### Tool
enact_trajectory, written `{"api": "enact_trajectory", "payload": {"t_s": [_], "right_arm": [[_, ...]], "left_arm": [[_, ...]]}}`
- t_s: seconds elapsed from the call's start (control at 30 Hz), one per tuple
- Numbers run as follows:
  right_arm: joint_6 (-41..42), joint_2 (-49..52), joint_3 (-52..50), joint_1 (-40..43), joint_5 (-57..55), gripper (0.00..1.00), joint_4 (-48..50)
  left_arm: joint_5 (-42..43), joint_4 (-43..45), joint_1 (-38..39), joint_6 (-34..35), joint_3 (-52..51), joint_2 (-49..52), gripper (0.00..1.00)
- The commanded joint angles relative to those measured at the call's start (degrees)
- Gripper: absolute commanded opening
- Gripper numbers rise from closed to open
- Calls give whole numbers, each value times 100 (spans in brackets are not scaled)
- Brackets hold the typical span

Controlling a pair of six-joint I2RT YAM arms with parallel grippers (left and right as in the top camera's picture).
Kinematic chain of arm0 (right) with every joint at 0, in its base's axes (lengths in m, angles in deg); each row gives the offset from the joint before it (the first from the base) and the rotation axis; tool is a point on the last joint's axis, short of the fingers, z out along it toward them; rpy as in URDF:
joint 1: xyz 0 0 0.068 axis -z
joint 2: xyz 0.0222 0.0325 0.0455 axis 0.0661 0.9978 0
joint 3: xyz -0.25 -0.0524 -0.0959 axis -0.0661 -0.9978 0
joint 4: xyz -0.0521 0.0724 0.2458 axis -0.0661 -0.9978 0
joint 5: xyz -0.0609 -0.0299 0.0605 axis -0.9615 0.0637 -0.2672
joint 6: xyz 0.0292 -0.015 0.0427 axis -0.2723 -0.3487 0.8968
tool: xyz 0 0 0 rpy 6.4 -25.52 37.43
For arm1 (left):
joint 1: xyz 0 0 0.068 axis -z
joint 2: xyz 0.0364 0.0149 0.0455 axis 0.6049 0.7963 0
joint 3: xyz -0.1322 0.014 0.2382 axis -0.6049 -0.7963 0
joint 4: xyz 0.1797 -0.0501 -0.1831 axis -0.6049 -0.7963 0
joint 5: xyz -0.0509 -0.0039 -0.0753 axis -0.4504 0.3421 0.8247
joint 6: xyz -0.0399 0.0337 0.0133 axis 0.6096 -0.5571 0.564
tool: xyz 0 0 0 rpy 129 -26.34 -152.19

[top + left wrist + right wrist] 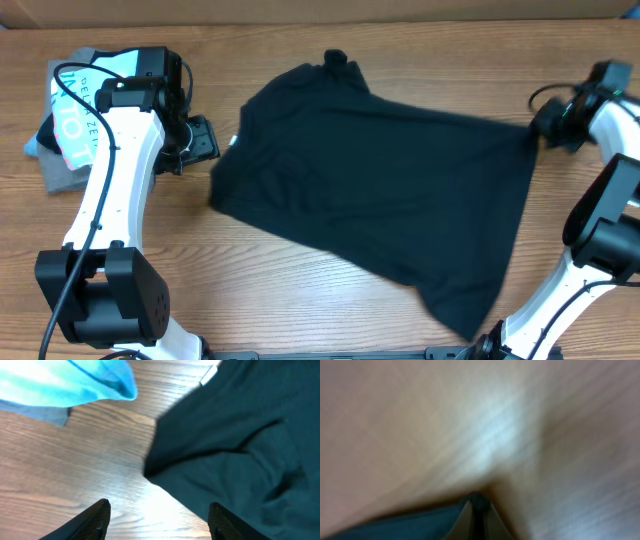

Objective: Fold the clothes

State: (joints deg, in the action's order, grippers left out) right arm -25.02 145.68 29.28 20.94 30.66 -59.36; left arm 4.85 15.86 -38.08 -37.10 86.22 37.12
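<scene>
The clothes, a black T-shirt, lie spread and rumpled across the middle of the table, with a small white neck label at the left edge. My left gripper hovers open just left of that edge. In the left wrist view the left gripper has bare wood between its fingers, and the right finger overlaps the T-shirt. My right gripper is at the shirt's far right corner. The blurred right wrist view shows the right gripper shut, pinching dark fabric.
A light blue tee with white lettering lies on a grey folded garment at the far left, behind my left arm. A cardboard-coloured wall runs along the table's back edge.
</scene>
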Motion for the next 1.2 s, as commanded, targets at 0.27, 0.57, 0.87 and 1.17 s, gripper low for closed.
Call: {"api": "enact_trajectory", "payload": {"t_s": [0.27,0.57,0.87,1.17], "right_arm": [[28,-175,2367,348,662,62,-949],[-160,-813,2671,114,1670,66,-2286],[-275,-1969,2671,-199,1880,66,-3104],[-356,-2232,2649,-293,1847,66,-4317]], "left_arm": [[813,590,297,-474,20,-98,68],[1012,1071,1217,-1847,17,179,77],[938,1878,2068,-2170,17,1220,70],[-540,1956,1939,-1567,17,2094,34]]}}
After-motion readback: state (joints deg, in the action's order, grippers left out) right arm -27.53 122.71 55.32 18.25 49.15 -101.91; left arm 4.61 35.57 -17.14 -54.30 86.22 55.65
